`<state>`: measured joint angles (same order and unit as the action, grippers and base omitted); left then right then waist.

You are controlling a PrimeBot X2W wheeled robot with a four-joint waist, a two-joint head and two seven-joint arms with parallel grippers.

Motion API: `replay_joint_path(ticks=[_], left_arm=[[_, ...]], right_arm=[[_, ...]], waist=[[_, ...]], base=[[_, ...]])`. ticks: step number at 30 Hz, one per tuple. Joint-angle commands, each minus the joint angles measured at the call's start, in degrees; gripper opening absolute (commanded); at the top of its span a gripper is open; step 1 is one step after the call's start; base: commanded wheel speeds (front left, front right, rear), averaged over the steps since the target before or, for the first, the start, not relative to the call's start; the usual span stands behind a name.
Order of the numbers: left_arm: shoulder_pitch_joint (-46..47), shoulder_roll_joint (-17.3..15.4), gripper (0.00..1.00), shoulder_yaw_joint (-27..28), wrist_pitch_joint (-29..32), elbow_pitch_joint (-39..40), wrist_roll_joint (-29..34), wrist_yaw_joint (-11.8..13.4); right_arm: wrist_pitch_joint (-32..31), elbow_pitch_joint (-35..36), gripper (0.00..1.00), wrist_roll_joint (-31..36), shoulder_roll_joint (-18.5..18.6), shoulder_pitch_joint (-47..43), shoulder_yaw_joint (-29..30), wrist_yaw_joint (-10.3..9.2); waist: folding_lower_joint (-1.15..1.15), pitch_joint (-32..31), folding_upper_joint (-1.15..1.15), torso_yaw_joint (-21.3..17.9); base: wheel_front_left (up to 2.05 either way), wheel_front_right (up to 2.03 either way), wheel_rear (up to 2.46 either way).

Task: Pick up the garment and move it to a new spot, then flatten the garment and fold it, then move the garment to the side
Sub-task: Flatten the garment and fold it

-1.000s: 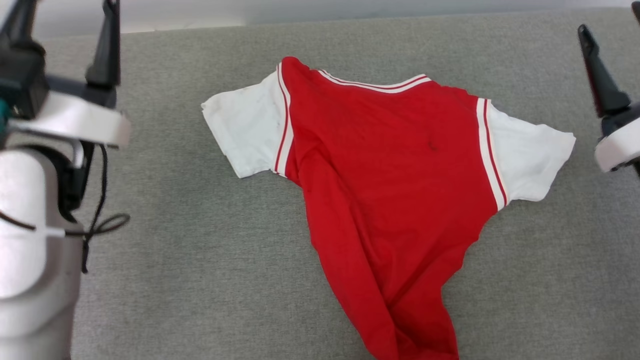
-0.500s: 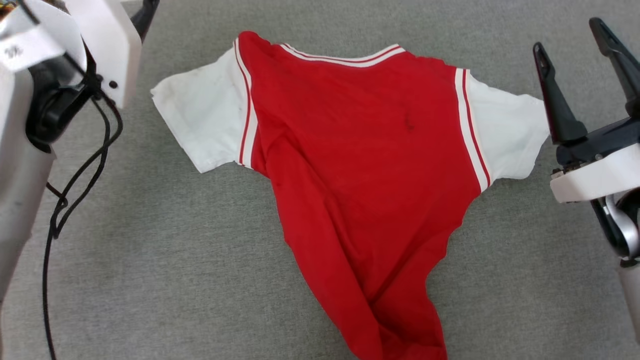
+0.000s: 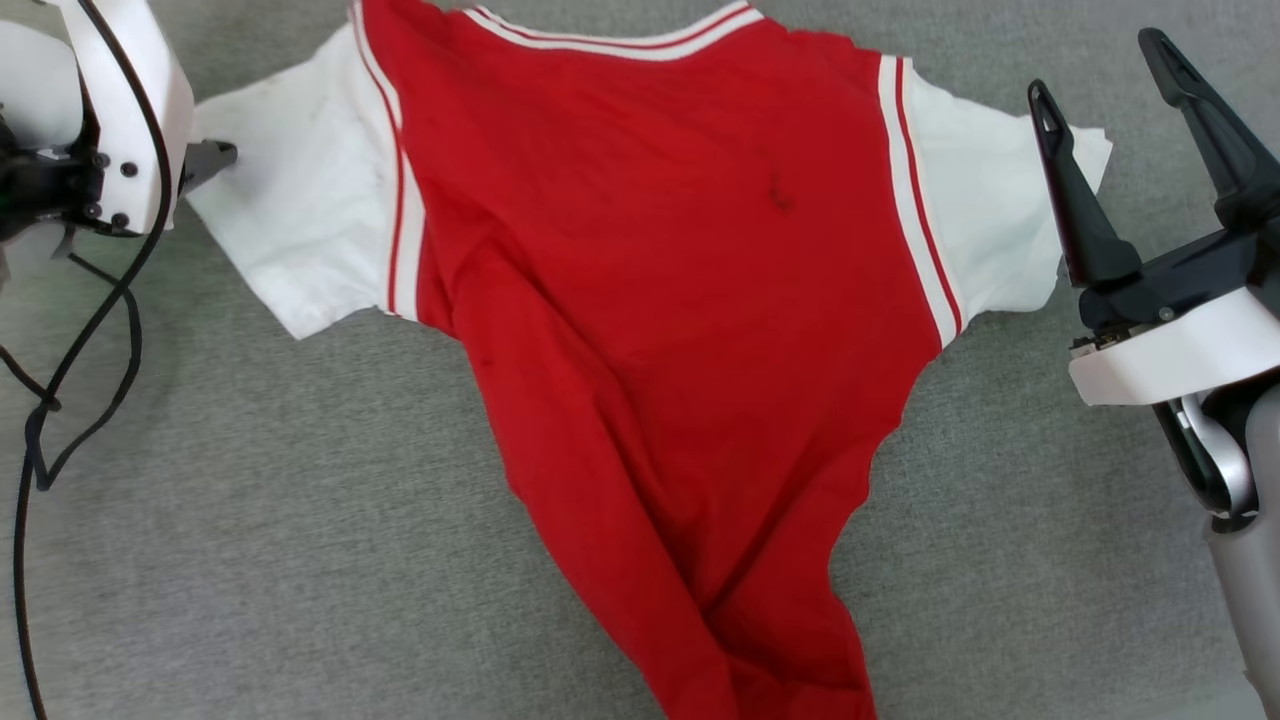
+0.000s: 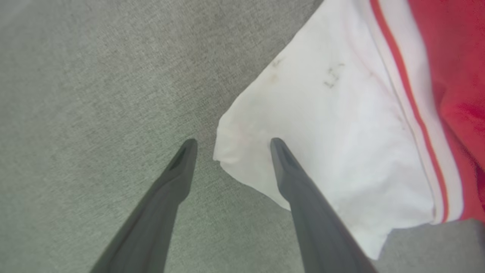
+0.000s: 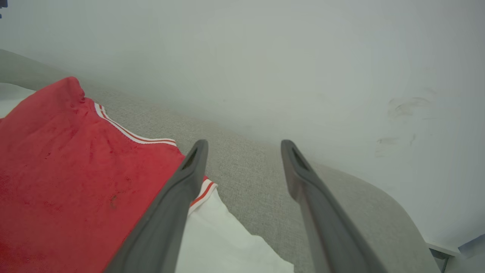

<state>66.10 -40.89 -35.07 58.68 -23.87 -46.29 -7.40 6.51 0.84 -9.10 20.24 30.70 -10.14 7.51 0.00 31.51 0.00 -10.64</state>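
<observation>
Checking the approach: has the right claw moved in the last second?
Yes: the right claw has come inward toward the garment; one finger now overlaps its white sleeve.

A plain indoor test space: grey fabric-covered surface (image 3: 250, 500) against a bare pale wall (image 5: 303, 57).

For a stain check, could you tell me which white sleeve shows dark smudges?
The left sleeve, by the left gripper: faint dark marks on it; the right sleeve looks clean.
</observation>
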Motion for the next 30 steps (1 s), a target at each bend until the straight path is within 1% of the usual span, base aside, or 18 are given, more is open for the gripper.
replay_joint_path(ticks=[1, 4, 5, 6, 9, 10, 13, 15, 18, 21, 25, 27, 30], left_arm=[[0.2, -0.4, 1.00, -0.9, 1.0, -0.7, -0.3, 0.0], [-1.7, -1.0, 1.00, -3.7, 3.2, -1.5, -0.5, 0.0], [-2.5, -1.0, 0.47, -4.3, 3.8, -1.7, -1.0, 0.0], [-3.1, -1.0, 0.00, -4.9, 4.2, -1.5, -1.5, 0.0], [-3.6, -1.5, 0.00, -6.2, 4.5, -0.9, -1.5, 0.0], [-3.3, -2.2, 0.00, -6.8, 3.4, -0.2, -1.6, 0.0], [-2.3, -2.6, 0.00, -7.6, 1.5, 1.3, -1.8, 0.0], [-1.5, -2.7, 0.00, -7.9, -0.1, 2.2, -2.2, 0.0], [-0.9, -2.7, 0.00, -8.8, -2.3, 3.9, -2.9, 0.0], [-0.5, -2.6, 0.00, -9.9, -4.3, 6.0, -3.6, 0.0], [0.2, -3.0, 0.00, -11.4, -6.5, 8.6, -4.2, 0.0], [0.8, -3.1, 0.00, -12.1, -7.3, 9.6, -4.1, 0.0], [2.0, -3.1, 0.00, -12.8, -8.6, 10.7, -4.1, 0.0]], right_arm=[[0.4, -0.5, 1.00, -0.5, -0.4, 1.1, -0.2, -0.04], [0.6, -1.4, 1.00, -0.6, -0.4, 1.3, -0.6, -0.04], [0.6, -1.6, 1.00, -0.6, -0.3, 1.3, -0.7, -0.04], [0.5, -1.8, 1.00, -0.7, -0.1, 1.5, -0.6, -0.04], [0.3, -2.0, 1.00, -0.6, 0.6, 2.1, 0.0, -0.04], [0.3, -2.2, 1.00, -0.3, 1.2, 2.7, 0.7, -0.04], [-0.8, -2.0, 1.00, -0.3, 3.1, 4.2, 1.8, -0.04], [-3.7, -2.4, 1.00, -1.2, 5.3, 5.2, 1.4, -0.04], [-9.4, -2.6, 1.00, -4.1, 10.1, 8.3, 0.2, -0.04], [-18.9, -3.5, 1.00, -9.6, 15.9, 10.4, -3.8, -0.04], [-35.7, -3.1, 1.00, -21.2, 23.8, 14.4, -10.9, -0.04], [-44.4, -3.1, 1.00, -26.5, 27.1, 16.1, -14.1, -0.04], [-53.7, -3.7, 1.00, -31.1, 30.1, 19.3, -16.5, -0.04]], waist=[[0.00, 1.7, 0.00, -1.1], [0.00, 2.2, 0.00, -1.4], [0.00, 2.2, 0.00, -1.4], [0.00, 2.1, 0.00, -1.4], [0.00, 1.6, 0.00, -1.1], [0.00, 0.9, 0.00, -0.7], [0.00, -0.6, 0.00, 0.2], [0.00, -1.6, 0.00, 1.0], [0.00, -2.9, 0.00, 2.4], [0.00, -3.6, 0.00, 4.0], [0.00, -3.7, 0.00, 6.0], [0.00, -3.2, 0.00, 6.8], [0.00, -2.1, 0.00, 8.0]], base=[[0.00, 0.00, 0.00], [0.00, 0.00, 0.00], [0.00, 0.00, 0.00], [0.00, 0.00, 0.00], [0.00, 0.00, 0.00], [0.00, 0.00, 0.00], [0.00, 0.00, 0.00], [0.00, 0.00, 0.00], [0.00, 0.00, 0.00], [0.00, 0.00, 0.00], [0.00, 0.00, 0.00], [0.00, 0.00, 0.00], [0.00, 0.00, 0.00]])
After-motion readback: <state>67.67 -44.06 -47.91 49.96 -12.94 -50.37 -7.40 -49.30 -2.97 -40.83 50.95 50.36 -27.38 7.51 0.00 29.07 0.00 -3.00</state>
